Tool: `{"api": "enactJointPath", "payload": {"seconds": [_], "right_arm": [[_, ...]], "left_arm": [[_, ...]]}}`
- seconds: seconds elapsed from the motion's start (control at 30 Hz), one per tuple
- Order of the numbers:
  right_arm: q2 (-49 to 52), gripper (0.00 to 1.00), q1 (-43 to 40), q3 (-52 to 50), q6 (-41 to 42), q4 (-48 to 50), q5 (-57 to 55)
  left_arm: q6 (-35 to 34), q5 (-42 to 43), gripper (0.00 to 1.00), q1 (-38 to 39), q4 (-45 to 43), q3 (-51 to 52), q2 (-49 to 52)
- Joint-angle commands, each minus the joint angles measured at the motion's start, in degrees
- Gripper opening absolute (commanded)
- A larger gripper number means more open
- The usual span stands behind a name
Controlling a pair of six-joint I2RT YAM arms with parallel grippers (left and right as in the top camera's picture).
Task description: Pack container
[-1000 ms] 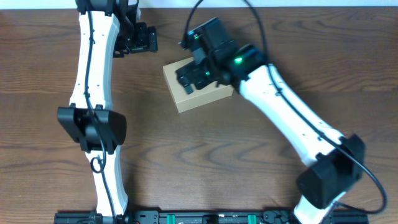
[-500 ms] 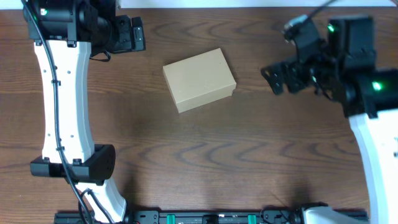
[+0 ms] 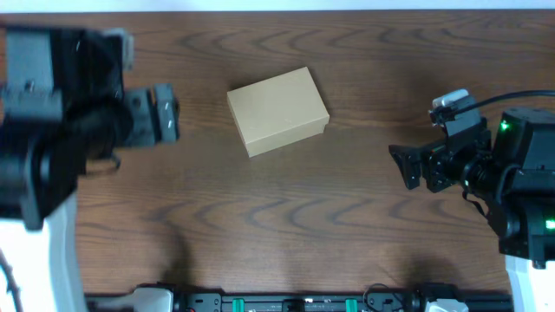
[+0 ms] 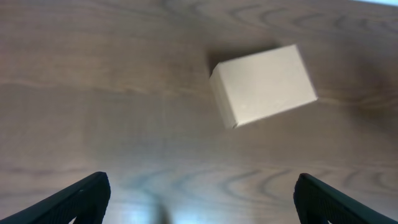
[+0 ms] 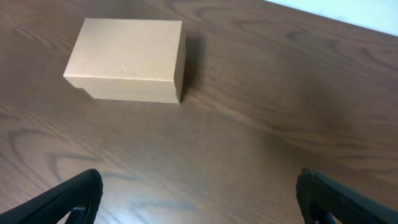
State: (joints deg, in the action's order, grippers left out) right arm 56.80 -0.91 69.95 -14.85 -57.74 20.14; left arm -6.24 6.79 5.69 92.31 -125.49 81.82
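Observation:
The container point(image 3: 278, 110) is a plain tan cardboard box with its lid shut, lying on the brown wooden table point(image 3: 286, 217) near the back middle. It also shows in the left wrist view point(image 4: 263, 84) and in the right wrist view point(image 5: 127, 58). My left gripper point(image 3: 163, 114) is open and empty, raised at the left, apart from the box. My right gripper point(image 3: 408, 166) is open and empty, raised at the right, apart from the box. In each wrist view only the two fingertips show at the bottom corners, left point(image 4: 199, 198) and right point(image 5: 199, 196).
A black rail with green marks point(image 3: 286, 303) runs along the table's front edge. A pale strip point(image 3: 277, 4) lies beyond the table's far edge. No tape rolls or pens are in view.
Both arms have drawn back from the box: the right gripper left its top and swung to the right and forward, the left gripper moved left and forward. The box has not moved.

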Motion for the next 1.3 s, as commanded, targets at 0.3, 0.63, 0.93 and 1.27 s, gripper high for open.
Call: {"api": "enactJointPath", "payload": {"seconds": [0.3, 0.63, 0.93, 1.27], "right_arm": [[0.96, 0.99, -0.35, -0.35, -1.05, 0.04, 0.68], [0.96, 0.99, -0.35, -0.35, -1.07, 0.04, 0.68], [0.96, 0.99, -0.35, -0.35, -1.05, 0.04, 0.68], [0.96, 0.99, -0.35, -0.35, -1.05, 0.04, 0.68]], "left_arm": [[-8.07, -3.19, 0.95, -0.04, -5.27, 33.16, -39.10], [-10.54, -7.45, 0.95, -0.04, -0.37, 37.97, -47.87], [-9.77, -13.35, 0.96, -0.04, -8.22, 42.86, -52.85], [-1.36, -13.20, 0.96, -0.04, -29.33, 69.09, -63.71]]}}
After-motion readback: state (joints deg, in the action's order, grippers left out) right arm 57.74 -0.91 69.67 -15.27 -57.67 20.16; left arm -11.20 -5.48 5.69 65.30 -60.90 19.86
